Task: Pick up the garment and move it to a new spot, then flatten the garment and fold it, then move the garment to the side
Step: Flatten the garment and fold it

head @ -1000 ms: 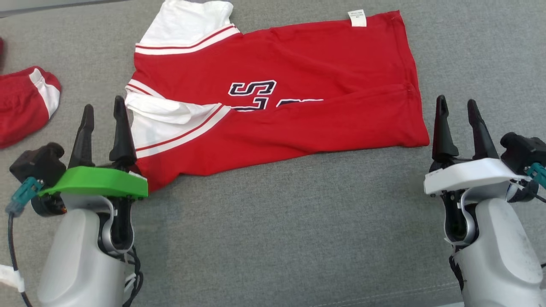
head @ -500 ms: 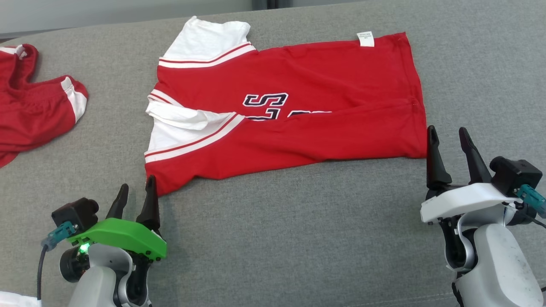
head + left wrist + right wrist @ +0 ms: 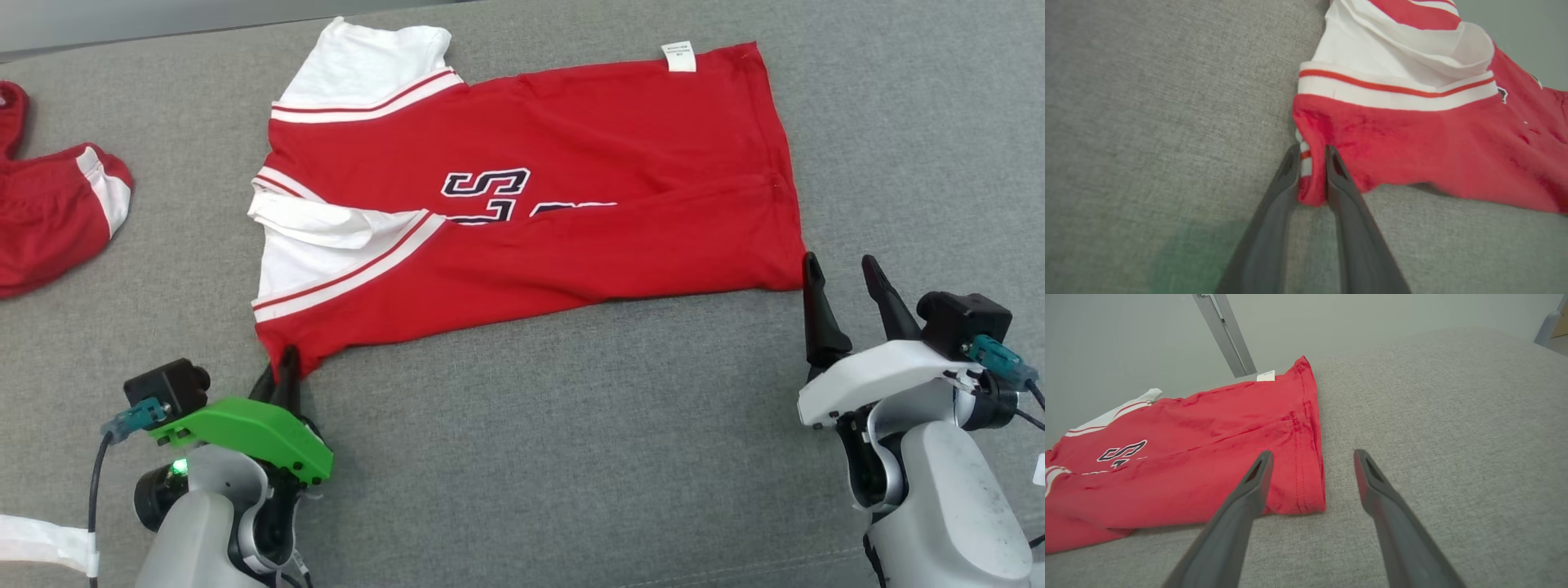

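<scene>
Just closed left gripper (image 3: pixel 282 371) onto near-left corner of jersey (image 3: pixel 571 163), spread on grey cushion (image 3: pixel 531 449). Holding right gripper (image 3: pixel 839 261) apart beside near-right hem. Soft, light, floppy: best pinched at both near corners.

Garment (image 3: pixel 571 163) on the cushion (image 3: pixel 531 457), left tool (image 3: pixel 282 359) at its near-left corner, right tool (image 3: pixel 838 260) beside its near-right corner.
</scene>
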